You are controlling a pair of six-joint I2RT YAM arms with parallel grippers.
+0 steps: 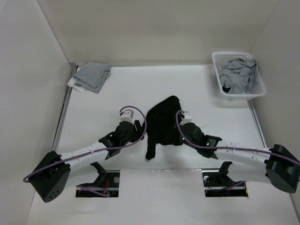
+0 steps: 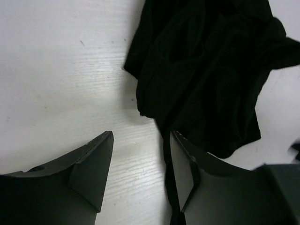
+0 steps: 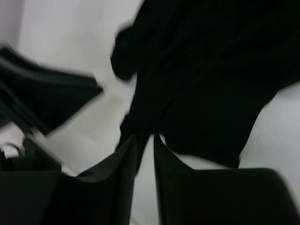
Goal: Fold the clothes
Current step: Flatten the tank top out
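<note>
The clothes (image 1: pixel 161 123), a black top, lie crumpled in a heap at the middle of the white table, with a narrow strip trailing toward the near edge. My left gripper (image 1: pixel 137 129) sits at the heap's left edge. In the left wrist view it (image 2: pixel 140 143) is open over bare table, and a thin strip of the black fabric (image 2: pixel 206 70) runs along its right finger. My right gripper (image 1: pixel 181 125) is at the heap's right side. In the blurred right wrist view its jaws (image 3: pixel 144 140) stand a narrow gap apart, with a fold of the black fabric (image 3: pixel 211 70) at their tips.
A folded grey garment (image 1: pixel 91 76) lies at the back left corner. A white basket (image 1: pixel 216 65) with grey clothes in it stands at the back right. Walls close in the table on three sides. The left arm (image 3: pixel 47 98) shows at the left of the right wrist view.
</note>
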